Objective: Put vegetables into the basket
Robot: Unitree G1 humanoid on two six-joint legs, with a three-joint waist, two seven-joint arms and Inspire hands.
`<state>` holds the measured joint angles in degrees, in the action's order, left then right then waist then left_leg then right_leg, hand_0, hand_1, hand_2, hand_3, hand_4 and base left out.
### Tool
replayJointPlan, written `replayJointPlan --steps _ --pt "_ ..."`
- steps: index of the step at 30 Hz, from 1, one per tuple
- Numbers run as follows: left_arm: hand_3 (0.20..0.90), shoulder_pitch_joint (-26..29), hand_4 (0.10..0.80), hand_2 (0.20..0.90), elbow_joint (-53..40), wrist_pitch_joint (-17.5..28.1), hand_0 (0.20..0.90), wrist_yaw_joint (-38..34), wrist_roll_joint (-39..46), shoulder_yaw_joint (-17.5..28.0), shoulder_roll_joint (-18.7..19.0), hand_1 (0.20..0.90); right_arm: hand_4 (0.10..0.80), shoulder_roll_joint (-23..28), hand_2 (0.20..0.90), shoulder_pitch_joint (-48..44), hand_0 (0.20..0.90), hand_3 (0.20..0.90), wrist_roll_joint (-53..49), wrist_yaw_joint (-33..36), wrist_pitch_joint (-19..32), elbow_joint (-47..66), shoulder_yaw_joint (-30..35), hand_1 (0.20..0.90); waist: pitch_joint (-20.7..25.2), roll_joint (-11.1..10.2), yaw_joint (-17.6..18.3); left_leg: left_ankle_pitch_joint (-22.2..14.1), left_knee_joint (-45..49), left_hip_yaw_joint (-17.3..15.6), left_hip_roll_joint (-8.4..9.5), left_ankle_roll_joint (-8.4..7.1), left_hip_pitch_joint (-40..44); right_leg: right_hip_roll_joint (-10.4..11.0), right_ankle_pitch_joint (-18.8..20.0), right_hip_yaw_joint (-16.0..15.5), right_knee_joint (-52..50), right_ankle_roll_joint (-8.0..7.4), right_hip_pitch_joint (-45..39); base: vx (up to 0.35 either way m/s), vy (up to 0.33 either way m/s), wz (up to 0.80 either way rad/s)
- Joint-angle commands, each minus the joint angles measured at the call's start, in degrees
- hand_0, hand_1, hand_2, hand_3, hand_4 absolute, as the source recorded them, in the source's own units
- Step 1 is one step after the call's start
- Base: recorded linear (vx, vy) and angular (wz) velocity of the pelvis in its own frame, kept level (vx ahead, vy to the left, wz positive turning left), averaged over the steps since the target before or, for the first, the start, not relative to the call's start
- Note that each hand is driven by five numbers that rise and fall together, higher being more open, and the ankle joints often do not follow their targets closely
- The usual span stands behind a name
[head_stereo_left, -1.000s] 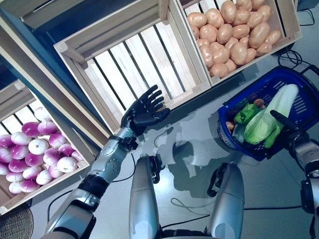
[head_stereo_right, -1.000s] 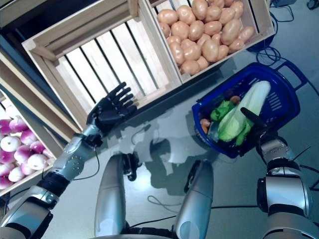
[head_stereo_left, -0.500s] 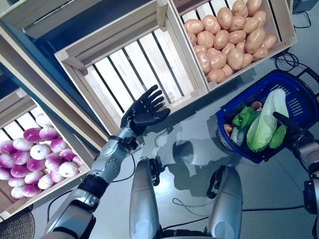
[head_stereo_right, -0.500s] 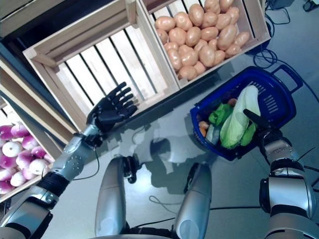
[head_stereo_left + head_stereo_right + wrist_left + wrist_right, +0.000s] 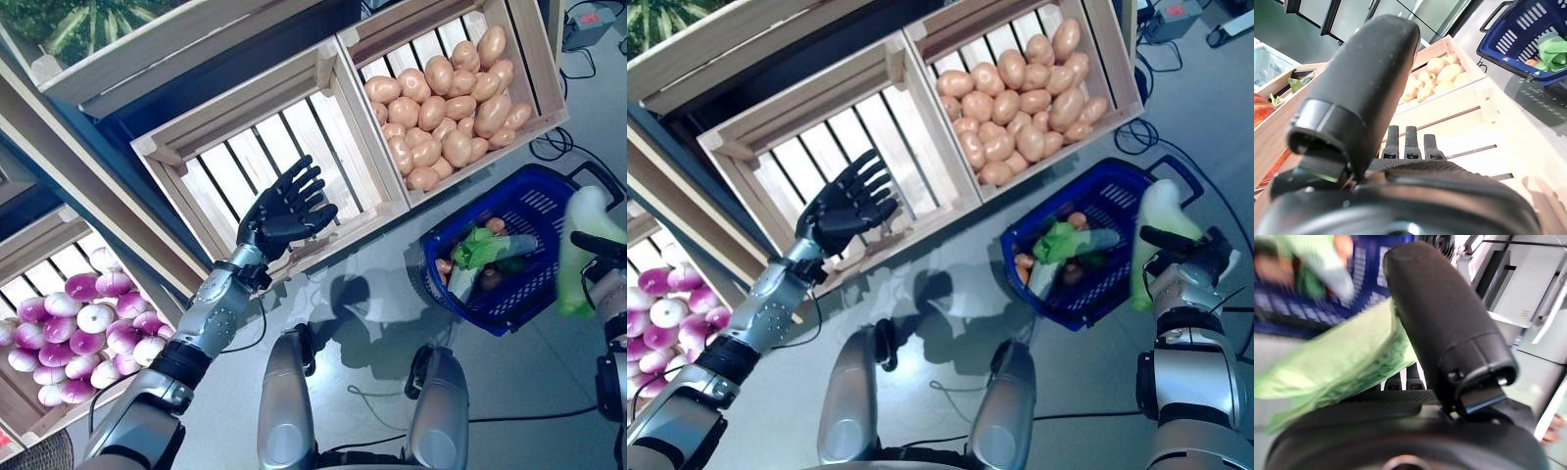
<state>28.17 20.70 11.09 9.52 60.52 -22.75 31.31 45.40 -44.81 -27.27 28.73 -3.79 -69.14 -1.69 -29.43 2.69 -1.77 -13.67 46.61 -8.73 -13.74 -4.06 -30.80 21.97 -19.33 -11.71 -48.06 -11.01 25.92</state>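
- Nearest, the right hand (image 5: 1187, 262) has its thumb and fingers clamped on a pale green napa cabbage (image 5: 1153, 240), held just outside the blue basket (image 5: 537, 294), beside the rim away from the crates.
- The cabbage stands roughly upright in the grip, white stalk end up and leafy end hanging down past the hand; the right wrist view shows the leaves pressed under the thumb with the basket beyond them.
- The basket sits on the grey floor and already holds a green leafy vegetable (image 5: 477, 246) and some small brownish ones. Judged from this, the cabbage needs carrying back across the near rim, its long axis laid along the basket's length.
- To the left of the basket, the left hand (image 5: 284, 209) hangs with fingers spread and empty before the empty wooden crate (image 5: 257, 147), well apart from the basket.
- Just beyond the basket is the potato crate (image 5: 453, 93); the purple-and-white turnips (image 5: 93, 326) lie off to the left.
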Motion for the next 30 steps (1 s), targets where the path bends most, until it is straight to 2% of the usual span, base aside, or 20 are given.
replayJointPlan --steps 1,4,5,9,10,11,14,17,20,26,30 --pt "0.9 0.35 0.8 0.9 -5.63 6.15 0.9 0.3 0.32 -0.16 0.15 0.9 0.8 2.46 0.9 -0.11 0.9 0.9 19.38 6.66 -1.53 1.92 -9.51 0.9 7.39 -1.18 -1.03 -2.56 -4.35 1.48 -2.01 -1.05 4.34 0.19 9.08 0.66 5.28 3.74 0.25 0.0 0.0 0.0" --pt "0.9 -1.47 0.8 0.9 -6.19 7.43 0.9 1.12 0.34 -0.34 0.65 0.9 0.8 4.03 0.9 0.87 0.9 0.9 26.13 8.37 0.64 3.68 -13.81 0.9 6.87 -1.11 -1.13 -2.65 -3.97 1.47 -2.1 -0.91 3.68 0.61 8.98 0.38 5.09 3.7 0.5 -0.042 -0.003 0.0" --pt "0.9 -1.96 0.8 0.9 -6.23 7.9 0.9 1.47 0.34 -0.41 0.72 0.9 0.8 4.17 0.9 1.15 0.9 0.9 24.54 7.35 3.31 4.1 -14.69 0.9 6.71 -1.05 -1.2 -2.6 -3.97 1.53 -2.04 -0.95 3.56 0.7 8.97 0.34 5.02 3.6 0.5 -0.037 -0.007 0.02" --pt "0.9 -3.0 0.8 0.9 -5.93 8.28 0.9 2.91 0.89 0.61 1.23 0.9 0.8 3.73 0.9 2.9 0.9 0.9 17.22 5.31 7.16 4.35 -12.99 0.9 6.33 -0.91 -1.3 -2.65 -4.14 1.58 -2.03 -1.29 3.73 0.99 8.61 0.26 5.1 3.45 0.05 -0.011 -0.002 0.05" --pt "0.9 -2.79 0.8 0.9 -5.41 8.16 0.9 3.24 0.69 1.0 1.01 0.9 0.8 2.83 0.9 3.29 0.9 0.9 13.37 2.65 10.05 4.37 -11.59 0.9 6.17 -0.91 -1.32 -2.74 -4.04 1.66 -2.03 -1.47 3.77 1.11 8.41 0.18 5.04 3.47 -0.14 0.0 -0.005 0.05" --pt "0.9 -2.74 0.8 0.9 -5.43 8.13 0.9 3.22 0.69 0.98 1.02 0.9 0.8 2.7 0.9 3.33 0.9 0.9 13.19 2.34 10.38 4.39 -11.52 0.9 6.14 -0.9 -1.32 -2.78 -3.98 1.69 -2.04 -1.49 3.77 1.13 8.37 0.19 5.0 3.47 -0.15 0.007 -0.008 0.04" --pt "0.9 -1.84 0.8 0.9 -4.75 6.87 0.9 3.8 0.64 1.75 0.74 0.9 0.8 1.71 0.9 3.06 0.9 0.9 11.73 -3.73 16.29 5.35 -11.76 0.9 5.88 -0.85 -1.27 -3.19 -3.16 2.04 -2.17 -1.96 3.82 1.49 7.87 0.32 4.11 3.54 -0.22 0.027 -0.01 0.03" --pt "0.9 -2.0 0.8 0.9 -4.89 5.99 0.9 3.94 0.32 2.15 0.4 0.9 0.8 1.95 0.9 3.78 0.9 0.9 11.01 -5.86 18.88 6.9 -12.66 0.9 5.82 -0.98 -1.14 -3.31 -2.59 2.26 -2.33 -2.17 3.77 1.71 7.66 0.51 3.39 3.57 -0.05 0.021 -0.016 0.0" --pt "0.9 -2.31 0.8 0.9 -4.8 5.69 0.9 4.13 0.19 2.23 0.24 0.9 0.8 1.61 0.9 4.67 0.9 0.9 10.86 -7.53 20.35 7.94 -12.64 0.9 5.69 -1.07 -1.03 -3.31 -2.47 2.4 -2.5 -2.36 3.89 1.72 7.55 0.5 3.09 3.52 -0.08 0.008 -0.012 0.01" --pt "0.9 -3.37 0.8 0.9 -4.7 5.58 0.9 4.71 -0.42 2.91 -0.16 0.9 0.8 0.94 0.9 5.33 0.9 0.9 10.46 -9.71 18.78 7.43 -12.76 0.9 5.61 -1.12 -1.22 -2.88 -2.92 2.61 -2.8 -2.56 4.2 1.66 7.59 0.44 3.13 3.56 -0.23 0.0 0.0 0.0" --pt "0.9 -3.69 0.8 0.9 -3.85 5.96 0.9 4.31 -2.23 3.05 -0.37 0.9 0.8 -0.5 0.9 6.31 0.9 0.9 4.87 -12.75 17.41 6.79 -12.23 0.9 5.84 -1.37 -1.28 -1.76 -5.02 2.35 -2.75 -2.4 5.89 1.16 8.24 0.02 4.59 3.62 -1.68 0.011 0.0 0.0"
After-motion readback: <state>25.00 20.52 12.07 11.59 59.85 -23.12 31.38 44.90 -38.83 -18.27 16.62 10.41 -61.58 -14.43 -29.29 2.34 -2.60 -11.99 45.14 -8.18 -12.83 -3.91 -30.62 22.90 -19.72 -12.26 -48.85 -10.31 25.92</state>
